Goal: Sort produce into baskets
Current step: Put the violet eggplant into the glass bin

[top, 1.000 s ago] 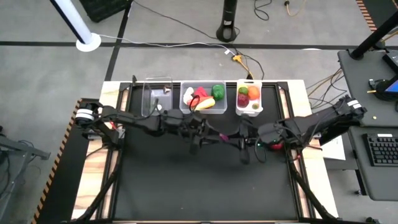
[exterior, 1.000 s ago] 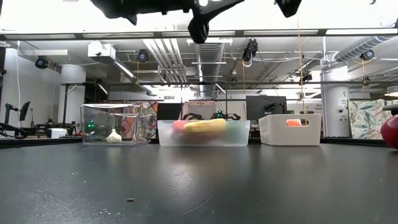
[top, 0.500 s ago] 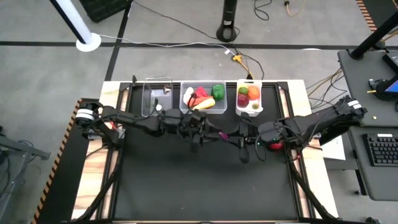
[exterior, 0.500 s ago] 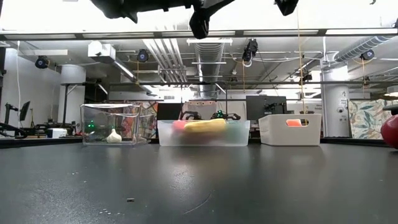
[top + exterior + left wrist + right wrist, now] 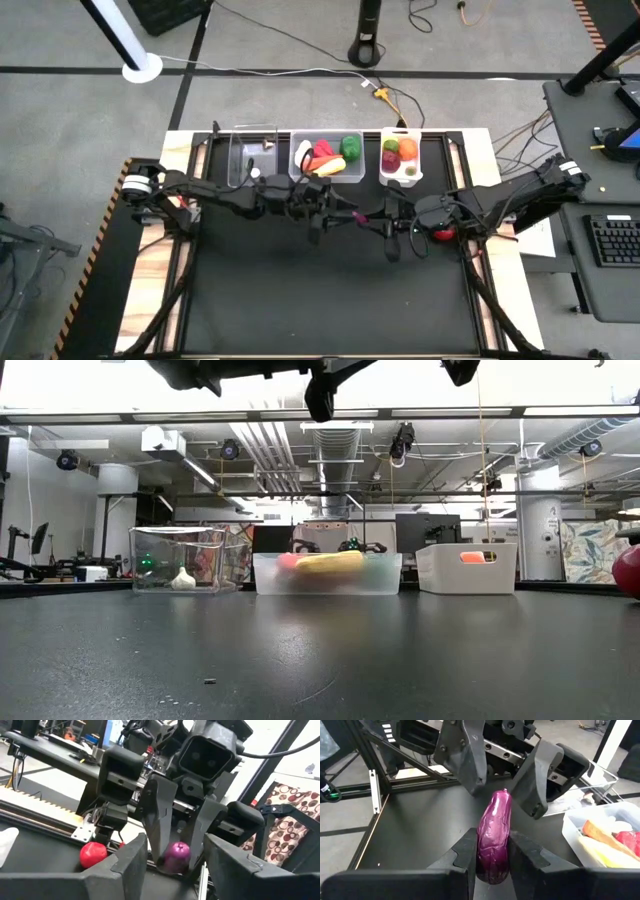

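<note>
Purple eggplant (image 5: 493, 836) pinched in right gripper (image 5: 490, 857) fingers — left gripper (image 5: 172, 865) fingers wide, facing it mid-table.

Purple eggplant (image 5: 493, 836): glossy, elongated, held above the counter between the two arms. Narrow clear basket (image 5: 251, 156): holds one white garlic (image 5: 183, 578). Wider clear basket (image 5: 327, 159): holds red pepper (image 5: 322, 149), green pepper (image 5: 351, 146), yellow squash (image 5: 328, 562) and orange pieces. White basket (image 5: 401, 158): holds a dark red apple (image 5: 390, 159) and an orange fruit (image 5: 408, 149). Red round fruit (image 5: 442, 233): lies on the counter near its right edge.
</note>
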Controlling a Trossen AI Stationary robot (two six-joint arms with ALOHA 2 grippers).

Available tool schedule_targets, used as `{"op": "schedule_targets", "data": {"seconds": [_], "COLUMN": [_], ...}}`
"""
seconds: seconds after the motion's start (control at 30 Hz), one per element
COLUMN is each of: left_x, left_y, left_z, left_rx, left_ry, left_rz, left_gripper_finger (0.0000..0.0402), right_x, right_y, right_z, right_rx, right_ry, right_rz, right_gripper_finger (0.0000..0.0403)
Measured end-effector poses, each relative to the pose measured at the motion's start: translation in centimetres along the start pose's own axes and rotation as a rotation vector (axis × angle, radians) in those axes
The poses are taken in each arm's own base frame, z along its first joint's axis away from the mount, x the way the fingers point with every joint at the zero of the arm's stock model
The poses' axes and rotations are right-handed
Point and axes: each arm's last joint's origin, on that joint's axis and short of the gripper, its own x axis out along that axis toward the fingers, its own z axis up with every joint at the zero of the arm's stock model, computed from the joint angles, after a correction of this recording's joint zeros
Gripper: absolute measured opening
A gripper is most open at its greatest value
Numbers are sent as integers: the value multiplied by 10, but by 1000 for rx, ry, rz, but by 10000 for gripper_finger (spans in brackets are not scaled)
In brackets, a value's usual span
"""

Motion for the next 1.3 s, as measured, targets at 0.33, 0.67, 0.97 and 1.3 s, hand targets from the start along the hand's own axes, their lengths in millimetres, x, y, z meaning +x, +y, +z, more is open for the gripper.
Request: {"op": "schedule_targets", "data": {"seconds": [0.33, 0.67, 0.97, 1.3], "left_x": [1, 1, 1, -1], "left_y": [0, 0, 0, 3], "left_z": [1, 0, 0, 3], "left_rx": [14, 12, 12, 12], "left_ry": [17, 32, 32, 39], "left_rz": [9, 16, 16, 29], "left_gripper_finger": [124, 64, 21, 22], "right_x": [0, 0, 0, -5], "right_y": [0, 0, 0, -2], "right_z": [0, 0, 0, 3], "right_rx": [-2, -10, -15, -10], "right_ry": [-3, -2, -2, 29], "right_rz": [-15, -15, -16, -23], "right_gripper_finger": [80, 101, 125, 165]}}
